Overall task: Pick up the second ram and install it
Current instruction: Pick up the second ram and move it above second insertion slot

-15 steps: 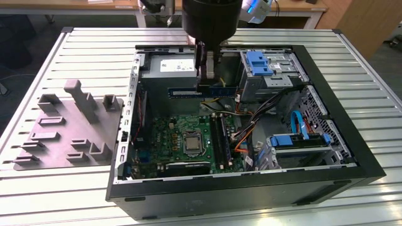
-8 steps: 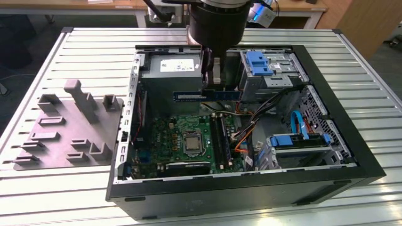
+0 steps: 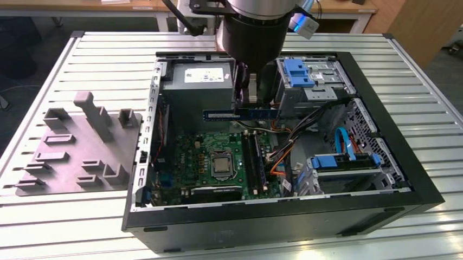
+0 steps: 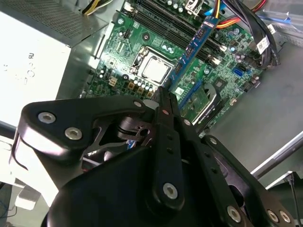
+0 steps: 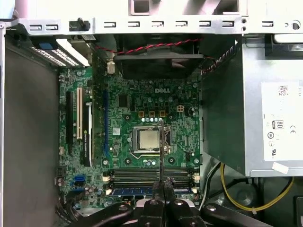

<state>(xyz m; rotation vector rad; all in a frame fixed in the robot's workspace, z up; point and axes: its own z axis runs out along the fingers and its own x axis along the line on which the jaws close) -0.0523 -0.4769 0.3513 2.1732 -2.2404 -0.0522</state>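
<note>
Gripper (image 3: 250, 107) clenched on the second ram (image 3: 230, 114), pinching its flat faces near mid-length. The strip hangs level at the fingertips, above the motherboard (image 3: 195, 150) inside the open case (image 3: 289, 214), touching nothing else. In the first wrist view the ram (image 5: 162, 151) runs edge-on straight out from the fingers, seemingly crosswise to the black memory slots (image 5: 142, 174) below them. Judgement: seating it well calls for about a quarter turn until strip and slot lie parallel, both ends over the rail, then a plumb, even press without tilt.
</note>
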